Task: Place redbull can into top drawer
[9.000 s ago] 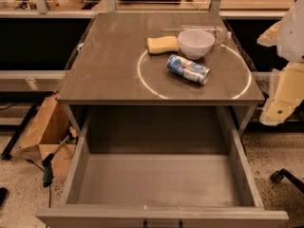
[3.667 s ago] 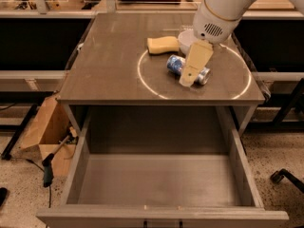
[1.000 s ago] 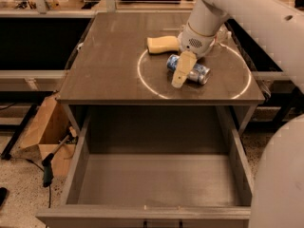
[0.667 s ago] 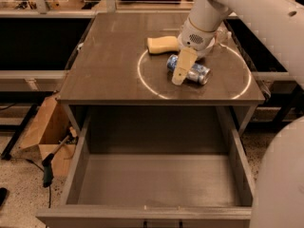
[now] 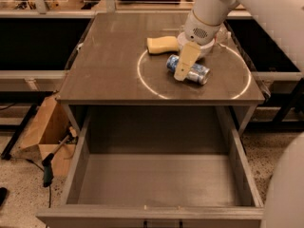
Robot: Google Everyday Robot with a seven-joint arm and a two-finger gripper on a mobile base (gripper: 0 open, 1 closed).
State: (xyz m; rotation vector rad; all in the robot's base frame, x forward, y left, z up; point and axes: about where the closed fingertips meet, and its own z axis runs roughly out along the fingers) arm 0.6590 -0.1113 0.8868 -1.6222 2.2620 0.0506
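The redbull can (image 5: 200, 73) lies on its side on the grey tabletop (image 5: 114, 56), inside a white ring marked on it. My gripper (image 5: 183, 69) has come down from the upper right and is still open just above the can, its cream-coloured tip crossing the can's middle. The can rests on the table. The top drawer (image 5: 156, 179) is pulled wide open below the table's front edge, and its flat grey floor is bare.
A yellow sponge-like block (image 5: 161, 44) lies just left of the gripper. A white bowl (image 5: 213, 47) sits behind it, mostly hidden by the wrist. A cardboard box (image 5: 40, 132) and a hand tool (image 5: 47, 171) are on the floor at left. Part of my body (image 5: 285, 189) fills the lower right.
The arm came in from the right and lowered toward the can. Over the last second the gripper shifted only slightly. The can has not moved.
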